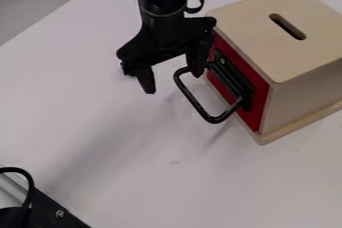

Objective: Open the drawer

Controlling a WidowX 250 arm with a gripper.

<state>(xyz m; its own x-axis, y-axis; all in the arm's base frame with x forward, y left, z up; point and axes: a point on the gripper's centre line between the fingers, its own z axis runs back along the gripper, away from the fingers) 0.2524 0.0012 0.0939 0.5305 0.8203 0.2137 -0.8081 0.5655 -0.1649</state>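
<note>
Hanging beside the smooth, pale wooden box (250,19), the black gripper (173,83) is holding its fingers apart, near the rounded black loop handle (194,101). The red drawer (260,94) is sitting in the box's handle-side face, the handle projecting outward. A rounded slot (288,27) is piercing the box's top. The view's edge is cutting off the box, and the drawer's front is hiding its interior.

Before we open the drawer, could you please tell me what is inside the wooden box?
No contents can be made out: the red drawer front is closed, and the slot atop the wooden box looks dark. Whatever might be inside is covered.
</note>
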